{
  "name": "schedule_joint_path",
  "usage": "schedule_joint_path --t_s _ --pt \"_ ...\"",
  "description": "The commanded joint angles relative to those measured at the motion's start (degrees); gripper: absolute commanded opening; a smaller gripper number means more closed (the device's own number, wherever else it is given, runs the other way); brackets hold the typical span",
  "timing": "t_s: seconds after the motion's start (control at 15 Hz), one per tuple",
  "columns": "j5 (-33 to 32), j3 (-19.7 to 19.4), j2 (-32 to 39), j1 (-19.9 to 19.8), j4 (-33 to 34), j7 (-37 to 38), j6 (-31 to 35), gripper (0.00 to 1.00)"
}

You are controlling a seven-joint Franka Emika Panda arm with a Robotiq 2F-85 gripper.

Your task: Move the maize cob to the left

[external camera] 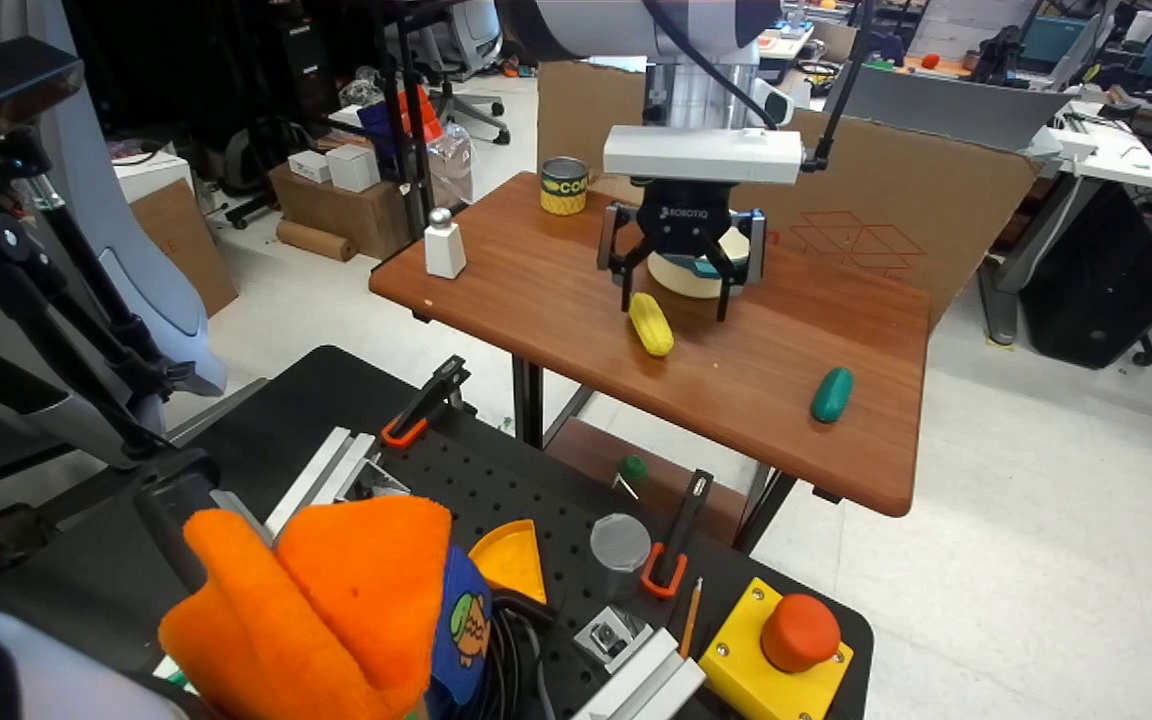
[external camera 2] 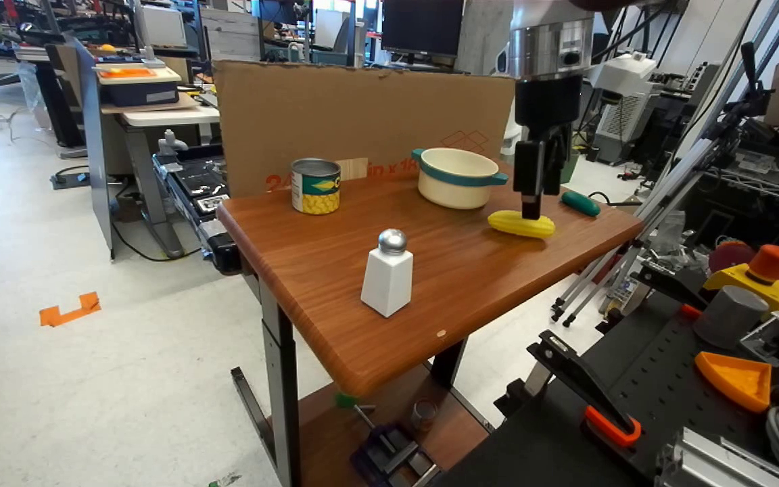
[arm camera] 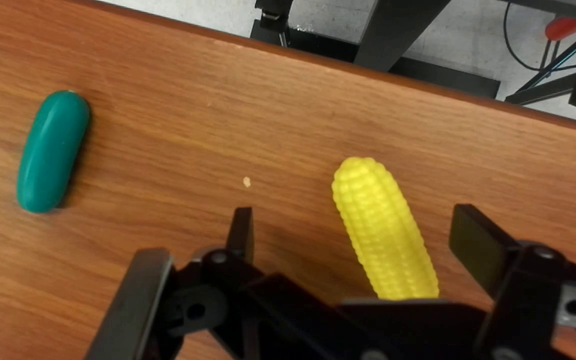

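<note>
The bright-yellow maize cob (external camera: 651,325) lies on the brown table. It also shows in an exterior view (external camera 2: 514,224) and in the wrist view (arm camera: 383,230), where the gripper body hides its near end. My gripper (external camera: 674,306) is open and points down over the cob. In the wrist view, the two fingers of the gripper (arm camera: 357,232) stand on either side of the cob with gaps on both sides. The cob is nearer the right-hand finger there. In an exterior view, the fingertips of the gripper (external camera 2: 531,208) overlap the cob; whether they reach the table height cannot be told.
A green oblong object (arm camera: 54,151) lies on the table (external camera: 556,290). A cream bowl with a teal band and handles (external camera 2: 457,179) stands behind the gripper. A corn can (external camera 2: 316,187) and a white shaker (external camera 2: 387,276) stand toward one end. A cardboard sheet (external camera 2: 362,111) borders the table's back.
</note>
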Motion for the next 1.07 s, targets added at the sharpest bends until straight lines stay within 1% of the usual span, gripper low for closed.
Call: schedule_joint_path --t_s 0.0,0.33,0.4,0.47,0.87,1.0 --pt "-2.1 -1.3 2.6 1.8 1.8 0.9 -1.3 1.0" --pt "-3.3 -1.5 4.4 3.3 1.5 2.1 -1.6 1.0" --pt "-3.3 -1.5 4.8 3.6 1.6 2.5 -1.6 0.75" --pt "-3.6 -1.7 5.1 4.0 1.7 3.1 -1.3 0.74" --pt "-4.6 -2.7 4.5 5.3 1.4 6.0 -0.5 0.33" --pt "-6.6 -3.7 3.9 5.8 0.9 7.9 -0.6 0.19"
